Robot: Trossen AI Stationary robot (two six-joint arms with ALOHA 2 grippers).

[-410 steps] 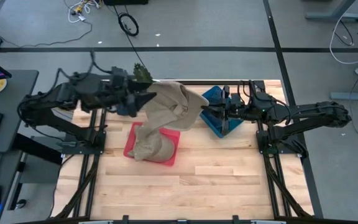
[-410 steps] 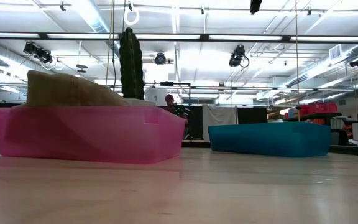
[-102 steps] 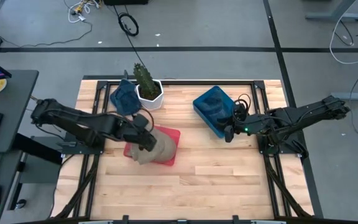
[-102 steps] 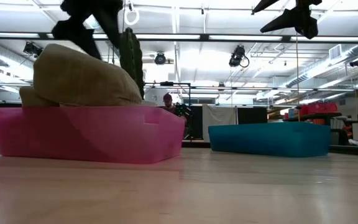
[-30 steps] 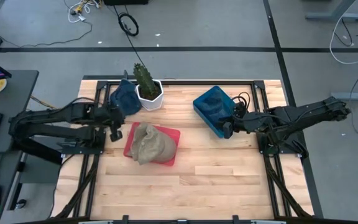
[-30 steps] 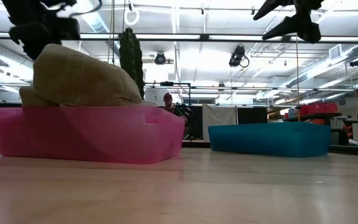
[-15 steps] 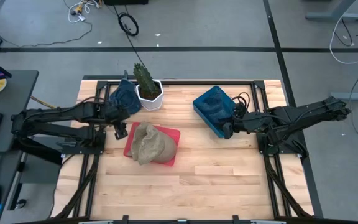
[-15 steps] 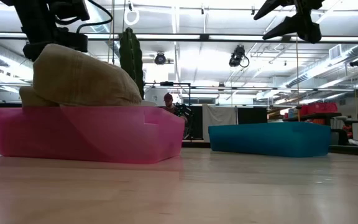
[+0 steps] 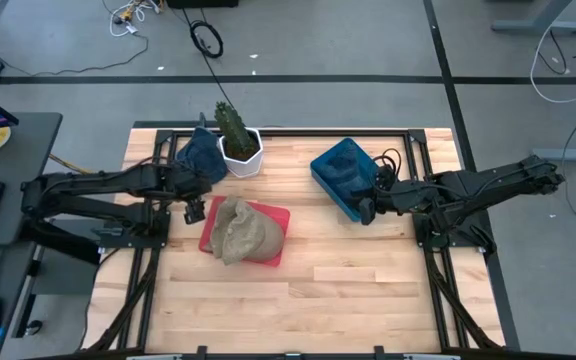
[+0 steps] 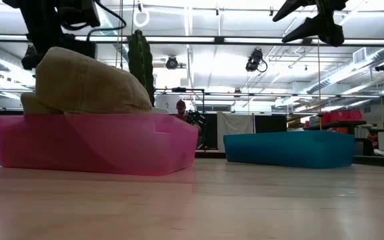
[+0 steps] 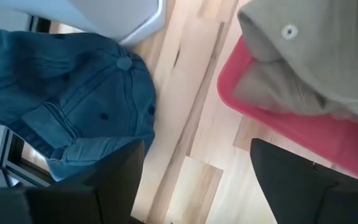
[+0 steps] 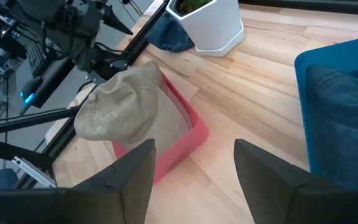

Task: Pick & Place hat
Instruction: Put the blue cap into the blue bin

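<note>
Wooden table (image 9: pixel 348 280) is carrying a pink bin (image 9: pixel 278 225) holding the tan hat (image 9: pixel 243 230); both grippers, left gripper (image 9: pixel 193 208) and right gripper (image 9: pixel 366 210), are hovering with fingers spread, under ceiling lights (image 10: pixel 245 40).

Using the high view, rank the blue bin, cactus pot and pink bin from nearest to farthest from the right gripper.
From the right gripper:
1. Blue bin, right beside it.
2. Pink bin, toward the table's left-middle.
3. Cactus pot, at the far edge; close to the pink bin's distance, slightly farther.

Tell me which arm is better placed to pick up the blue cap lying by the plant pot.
The left. Its tool is open right beside the blue cap, which fills the left of its wrist view. The right tool, also open, hangs by the blue bin, across the table.
</note>
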